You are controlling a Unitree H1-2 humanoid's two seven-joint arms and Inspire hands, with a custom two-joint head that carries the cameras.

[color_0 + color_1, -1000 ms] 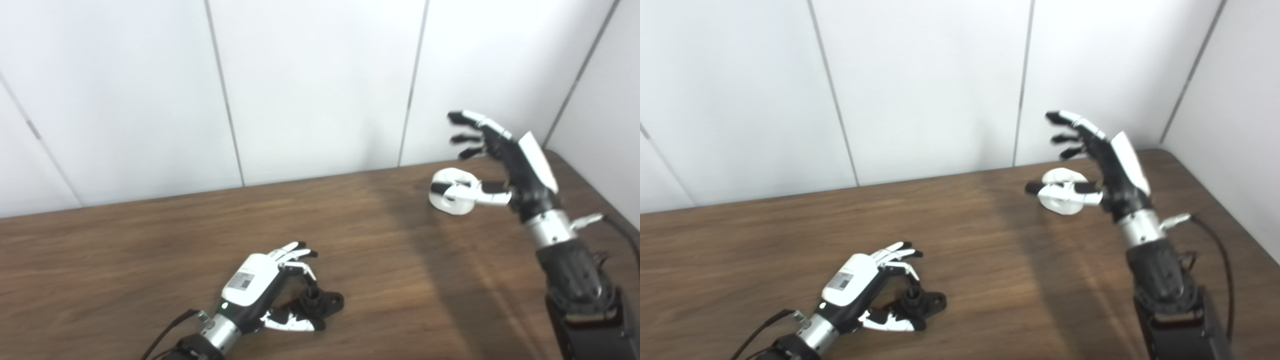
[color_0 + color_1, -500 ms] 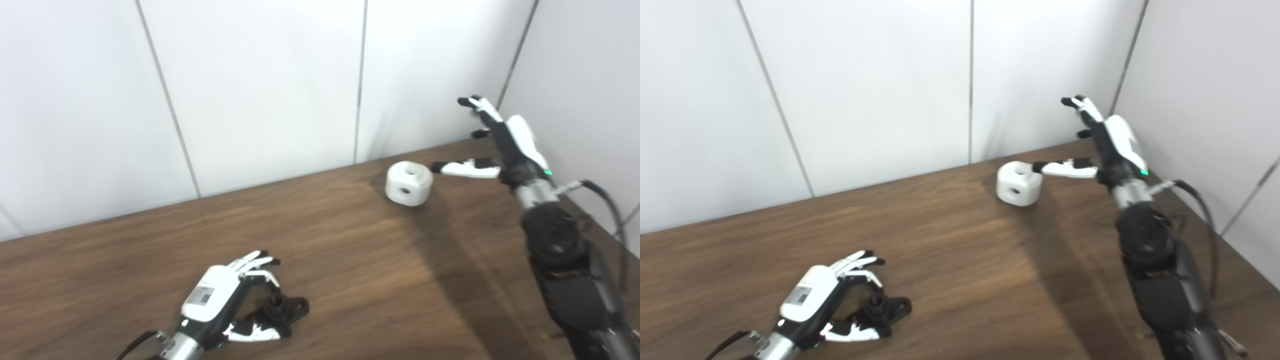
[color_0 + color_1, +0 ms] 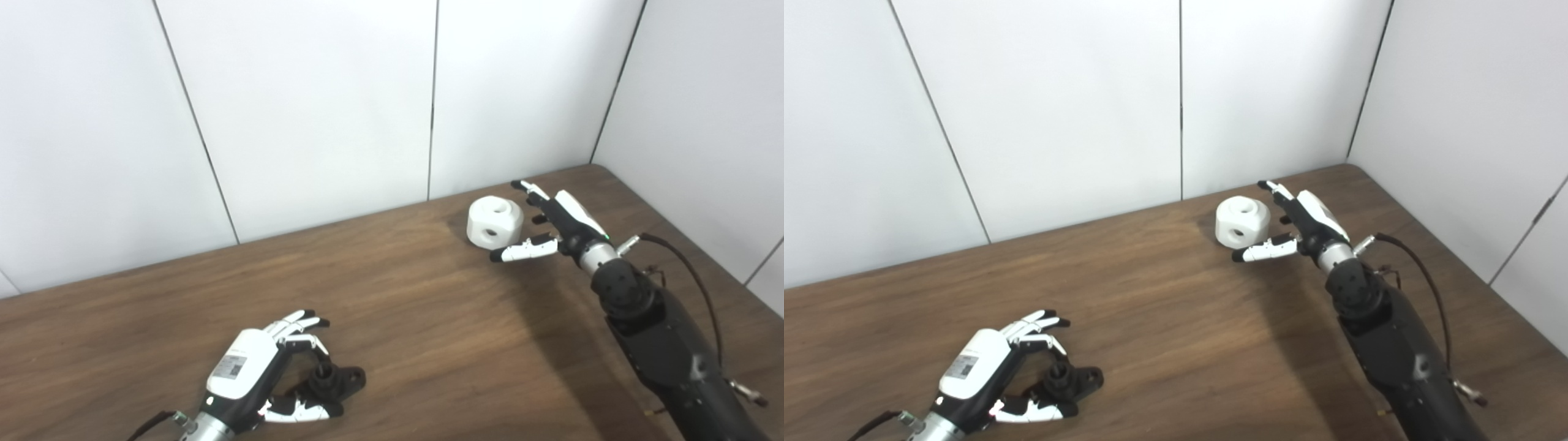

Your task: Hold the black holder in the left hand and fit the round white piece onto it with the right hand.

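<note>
The black holder (image 3: pixel 335 382) is held in my left hand near the front left. My left hand (image 3: pixel 256 372) rests over it, fingers (image 3: pixel 300 321) arched above its knob and thumb against its front; the fingers and thumb grip it. At the back right stands the round white piece (image 3: pixel 495 222), a short cylinder with holes on top and side. My right hand (image 3: pixel 551 223) is open just right of it, fingers behind its far right side and thumb stretched along the table in front. The piece stands free.
White wall panels (image 3: pixel 306 110) close off the table's back edge, and another wall (image 3: pixel 704 122) runs along the right side. A black cable (image 3: pixel 692 269) loops off the right wrist. Bare wood lies between the two hands.
The camera has swung right. My right hand came down from a raised spread pose to table level beside the white piece. The left hand stays arched over the holder.
</note>
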